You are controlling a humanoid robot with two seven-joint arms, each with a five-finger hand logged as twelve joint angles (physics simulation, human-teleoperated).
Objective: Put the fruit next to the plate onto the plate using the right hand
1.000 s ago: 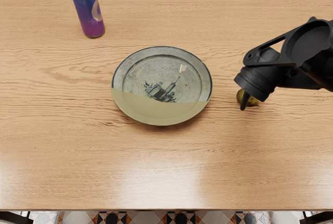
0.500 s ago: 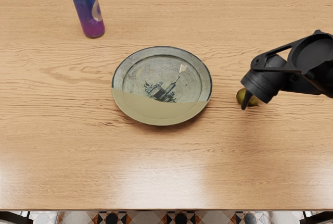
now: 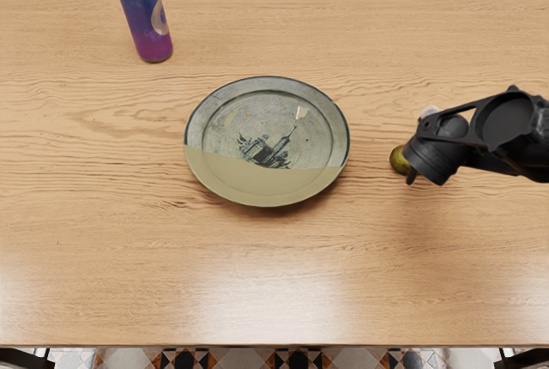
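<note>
Looming over fruit (image 3: 397, 160), right hand (image 3: 430, 156).

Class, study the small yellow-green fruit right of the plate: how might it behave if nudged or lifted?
The fruit looks small and rounded, so it would probably roll if nudged on the table. Being small, it is likely light. The right hand hides part of it, so firmness is unclear.

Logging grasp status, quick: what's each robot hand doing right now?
Left robot hand: not in view.
Right robot hand: at the fruit; grip cannot be told.
</note>
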